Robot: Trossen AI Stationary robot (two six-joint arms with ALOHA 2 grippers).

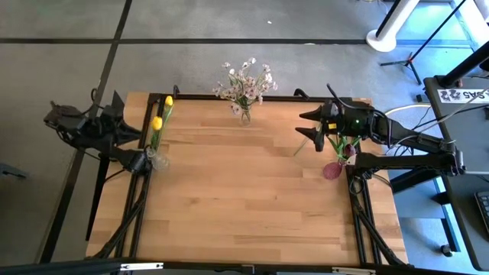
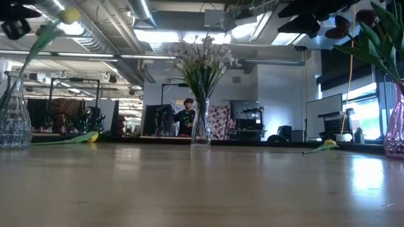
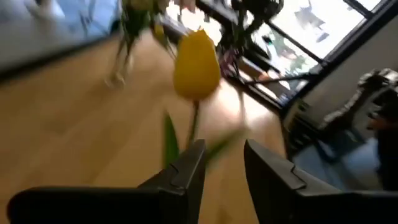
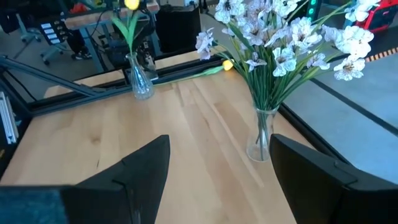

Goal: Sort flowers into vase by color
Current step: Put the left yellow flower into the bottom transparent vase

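Note:
My left gripper (image 1: 144,159) (image 3: 224,149) is open at the table's left edge, beside a small clear vase (image 1: 159,160). A yellow tulip (image 1: 157,123) (image 3: 196,56) stands in that vase, and its stem (image 3: 193,127) rises just beyond my left fingers. A second yellow tulip (image 1: 168,101) (image 4: 227,64) lies on the table near the far left corner. My right gripper (image 1: 300,126) (image 4: 221,146) hangs open above the right side. Beside it a pink vase (image 1: 334,169) holds maroon tulips (image 1: 348,145). The pale blossoms (image 1: 246,82) stand in a clear vase (image 4: 264,134) at the far edge. My left gripper stands open with the yellow tulip's stem (image 3: 193,127) running down close to one finger (image 3: 186,165). That finger hides the lower stem, so I cannot tell whether it touches it.
A third yellow tulip (image 1: 301,147) (image 2: 328,144) lies on the table under my right gripper, left of the pink vase. The wooden tabletop (image 1: 244,198) is bare across its middle and near half. A person (image 2: 187,116) shows in the room behind the far edge.

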